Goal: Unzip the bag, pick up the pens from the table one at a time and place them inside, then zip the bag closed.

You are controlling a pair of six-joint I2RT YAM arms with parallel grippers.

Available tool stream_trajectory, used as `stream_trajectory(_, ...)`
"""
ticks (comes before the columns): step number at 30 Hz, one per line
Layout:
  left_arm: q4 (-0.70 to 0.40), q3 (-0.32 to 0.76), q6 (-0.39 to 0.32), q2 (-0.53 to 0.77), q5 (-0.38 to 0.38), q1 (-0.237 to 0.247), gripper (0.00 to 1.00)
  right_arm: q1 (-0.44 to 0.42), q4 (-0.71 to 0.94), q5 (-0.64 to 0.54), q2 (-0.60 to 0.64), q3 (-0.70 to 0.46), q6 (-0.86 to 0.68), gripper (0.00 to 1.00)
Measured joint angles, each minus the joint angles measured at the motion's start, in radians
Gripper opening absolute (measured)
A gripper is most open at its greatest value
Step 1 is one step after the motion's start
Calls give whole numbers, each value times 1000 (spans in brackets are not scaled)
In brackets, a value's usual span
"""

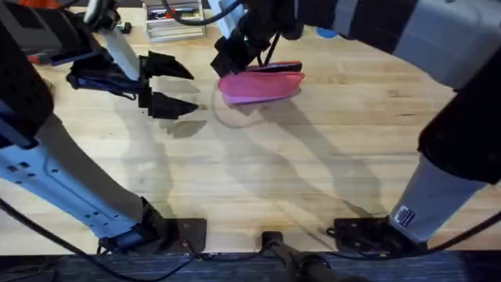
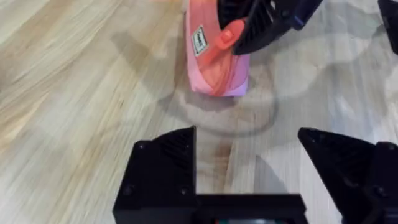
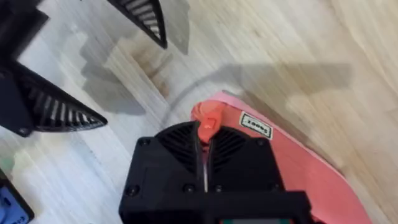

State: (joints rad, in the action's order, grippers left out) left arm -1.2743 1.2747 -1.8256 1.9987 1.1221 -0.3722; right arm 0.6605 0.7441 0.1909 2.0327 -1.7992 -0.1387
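Note:
The pink bag lies on the table at the far middle, its zipper edge facing away. My right gripper reaches across to the bag's left end and is shut on the orange zipper pull; the left wrist view also shows that pull pinched in the black fingers over the bag. To the left of the bag, a short gap away, my left gripper hovers low over the wood, open and holding nothing. The pens are in the clear tray at the back edge.
A clear tray with small items stands at the back edge, left of the bag. Dark equipment with a red part sits at the far left. Bare wood stretches from the bag to the arm bases.

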Motion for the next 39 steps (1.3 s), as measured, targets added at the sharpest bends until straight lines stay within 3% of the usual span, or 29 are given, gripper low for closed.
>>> stream_trajectory(13,56,0,0,0,0,144,993,-2,3,-10,-27,0,79,31)
stream_trajectory(21,72,0,0,0,1,169,962,-2,3,-11,-27,0,117,31)
stream_trajectory(28,107,0,5,0,52,184,921,-2,3,-11,-27,0,121,31)
stream_trajectory(34,184,0,76,0,77,219,916,-2,3,-11,-27,0,125,31)
stream_trajectory(37,216,0,114,0,86,244,873,-2,3,-11,-27,0,125,31)
stream_trajectory(38,235,0,149,0,87,265,747,-2,4,-11,-27,0,125,31)
stream_trajectory(39,235,0,154,0,87,265,704,-2,5,-11,-27,0,126,31)
